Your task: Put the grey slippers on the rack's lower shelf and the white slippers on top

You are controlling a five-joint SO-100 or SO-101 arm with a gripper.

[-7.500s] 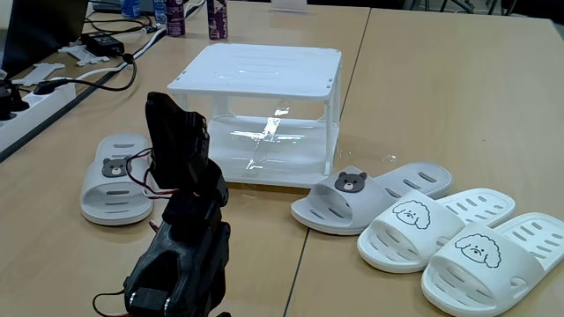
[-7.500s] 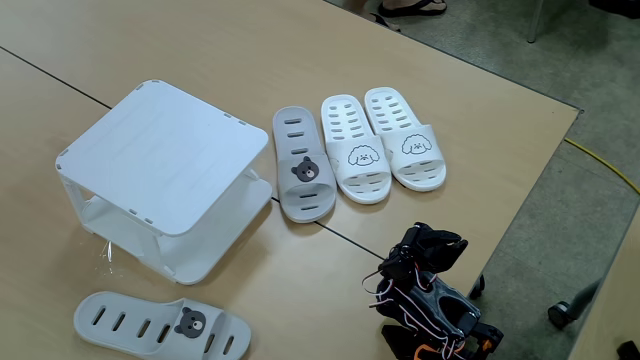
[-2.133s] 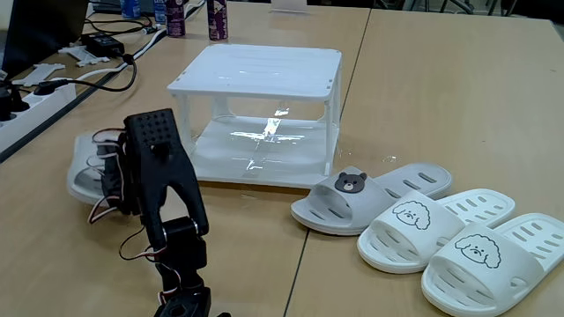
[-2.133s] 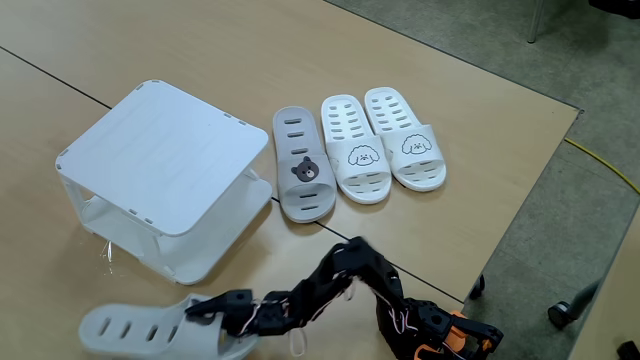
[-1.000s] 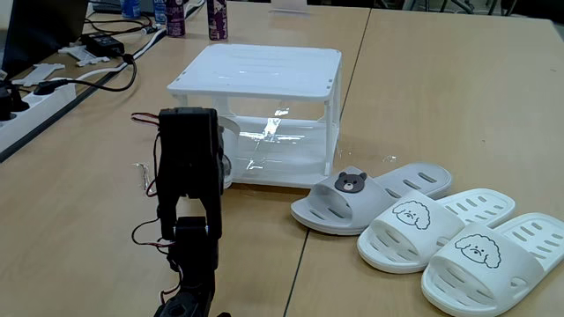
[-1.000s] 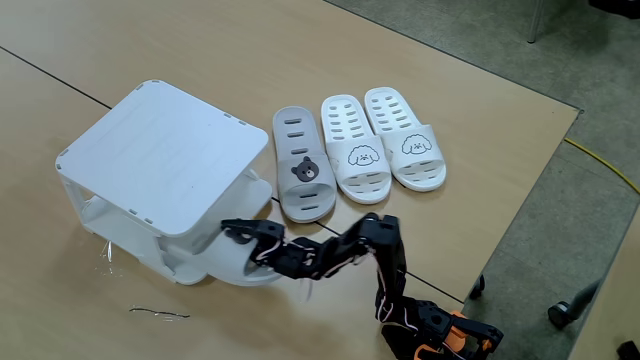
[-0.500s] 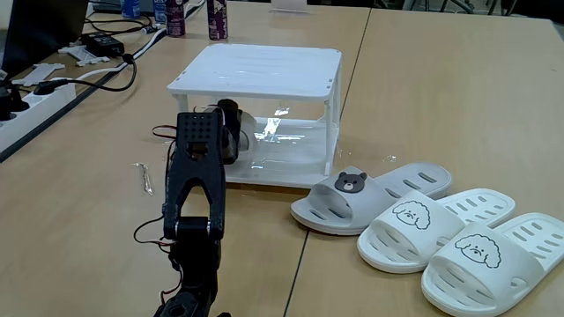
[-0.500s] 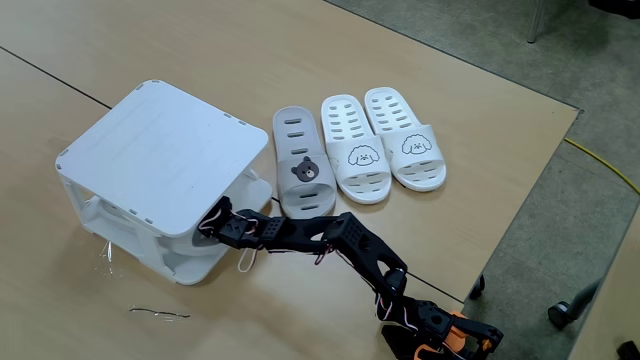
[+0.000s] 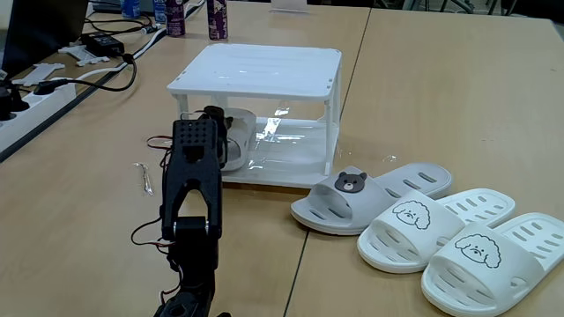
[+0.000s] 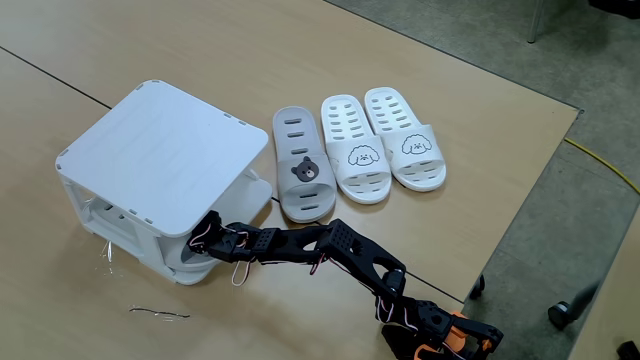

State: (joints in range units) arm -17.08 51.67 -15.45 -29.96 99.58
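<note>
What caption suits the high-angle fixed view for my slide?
Arm's gripper slides a grey slipper onto the rack's lower shelf; three slippers wait alongside.

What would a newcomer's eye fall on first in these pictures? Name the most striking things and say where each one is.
The black arm reaches under the white rack, its gripper pushing a grey slipper onto the lower shelf. Beside the rack in a fixed view, the other grey slipper lies on the table next to the white slippers. The rack's flat top is bare.
</note>
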